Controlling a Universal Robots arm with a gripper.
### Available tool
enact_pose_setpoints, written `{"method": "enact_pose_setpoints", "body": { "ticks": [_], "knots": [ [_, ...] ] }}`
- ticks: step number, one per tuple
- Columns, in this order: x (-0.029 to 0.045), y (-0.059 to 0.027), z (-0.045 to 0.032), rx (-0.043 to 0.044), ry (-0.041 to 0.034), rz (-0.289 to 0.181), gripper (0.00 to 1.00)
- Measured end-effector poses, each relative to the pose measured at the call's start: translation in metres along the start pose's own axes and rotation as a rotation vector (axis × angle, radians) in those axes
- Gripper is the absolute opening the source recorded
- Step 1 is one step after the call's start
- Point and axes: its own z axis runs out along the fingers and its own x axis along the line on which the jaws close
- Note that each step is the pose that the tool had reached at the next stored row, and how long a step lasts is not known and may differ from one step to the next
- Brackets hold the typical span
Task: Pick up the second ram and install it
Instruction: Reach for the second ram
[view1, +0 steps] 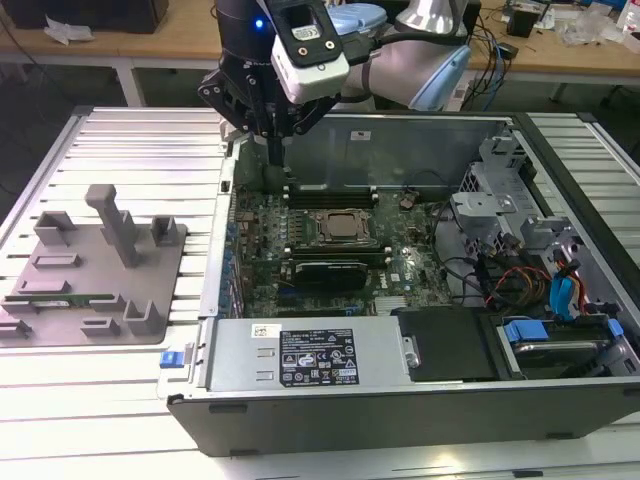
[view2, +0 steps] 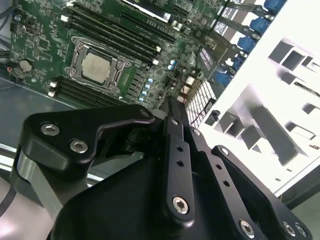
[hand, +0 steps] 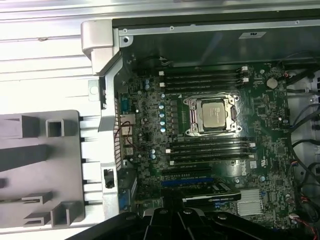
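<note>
Gripper (view1: 272, 152) hangs over the open case (view1: 400, 425), above the motherboard (view1: 256, 240) edge on the exterior view's left, fingers pressed together and holding nothing, while the ram (view1: 48, 297) sits on edge in the grey fixture (view1: 150, 265), well apart from it.

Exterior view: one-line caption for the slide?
Gripper hangs over the motherboard in the open computer case; a green ram stick lies in the grey fixture on the exterior view's left.

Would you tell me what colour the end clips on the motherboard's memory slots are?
White end clips on black memory slots; best seen in the first wrist view.
</note>
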Motion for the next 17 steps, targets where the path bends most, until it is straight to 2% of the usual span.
{"method": "enact_pose_setpoints", "body": {
  "ticks": [17],
  "knots": [
    [0.0224, -0.0017, -0.0003, 0.0, 0.0, 0.0, 0.08]
  ]
}}
